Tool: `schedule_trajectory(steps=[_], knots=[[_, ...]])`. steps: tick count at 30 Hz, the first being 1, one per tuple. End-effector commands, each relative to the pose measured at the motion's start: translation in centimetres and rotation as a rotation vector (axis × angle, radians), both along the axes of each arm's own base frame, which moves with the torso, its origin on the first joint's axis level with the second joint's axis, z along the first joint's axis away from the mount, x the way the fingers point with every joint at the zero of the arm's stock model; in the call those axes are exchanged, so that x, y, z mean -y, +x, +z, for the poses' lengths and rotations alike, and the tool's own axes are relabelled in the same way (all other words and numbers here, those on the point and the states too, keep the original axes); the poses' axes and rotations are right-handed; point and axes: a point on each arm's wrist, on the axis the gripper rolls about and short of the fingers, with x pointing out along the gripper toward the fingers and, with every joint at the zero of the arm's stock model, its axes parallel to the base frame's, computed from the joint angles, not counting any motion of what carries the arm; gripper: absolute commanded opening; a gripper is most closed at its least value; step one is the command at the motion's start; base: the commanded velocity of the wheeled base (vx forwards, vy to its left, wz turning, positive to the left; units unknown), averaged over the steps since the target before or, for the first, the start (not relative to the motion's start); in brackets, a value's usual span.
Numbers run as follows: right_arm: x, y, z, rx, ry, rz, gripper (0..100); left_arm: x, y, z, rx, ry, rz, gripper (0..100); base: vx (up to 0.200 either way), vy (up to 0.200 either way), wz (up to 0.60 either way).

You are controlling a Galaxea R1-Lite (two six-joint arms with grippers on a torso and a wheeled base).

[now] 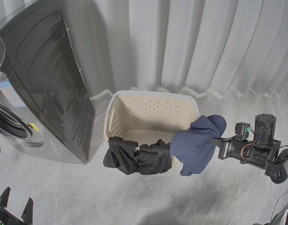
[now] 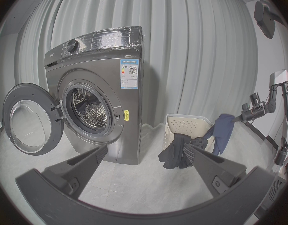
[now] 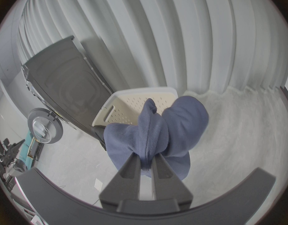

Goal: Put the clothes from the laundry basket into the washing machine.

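Observation:
A cream laundry basket (image 1: 151, 95) stands on the floor before the curtain. A black garment (image 1: 137, 157) is draped over its near rim. My right gripper (image 3: 146, 158) is shut on a blue garment (image 1: 195, 142), which hangs in the air just right of the basket's near right corner; the same blue garment (image 3: 156, 132) bunches around the fingers. The grey washing machine (image 2: 100, 91) stands to the left with its round door (image 2: 31, 119) swung open and the drum (image 2: 89, 108) showing. Low at the near left, my left gripper (image 2: 144, 150) is open with nothing in it.
A white pleated curtain (image 1: 181, 35) closes off the back. The pale marbled floor (image 1: 119, 197) lies bare between the basket and me. The washing machine's side panel (image 1: 53, 85) stands close to the basket's left wall.

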Motion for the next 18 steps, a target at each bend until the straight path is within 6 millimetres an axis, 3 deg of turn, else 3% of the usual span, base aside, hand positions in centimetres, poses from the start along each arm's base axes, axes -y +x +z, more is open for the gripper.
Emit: schedule_trajectory(steps=[1, 13, 18], knots=[[0.7, -4.2, 5.0, 0.188, 0.082, 0.048, 0, 0.0, 0.0, -0.5, -0.001, -0.001, 0.001, 100, 0.000, 0.000, 0.00], [1.1, -10.1, 10.9, 0.324, 0.110, 0.174, 0, 0.0, 0.0, -0.5, -0.001, -0.001, 0.001, 100, 0.000, 0.000, 0.00], [1.7, -11.1, 12.0, 0.361, 0.129, 0.178, 0, 0.0, 0.0, -0.5, -0.001, -0.001, -0.001, 100, -0.200, 0.000, 0.00]])
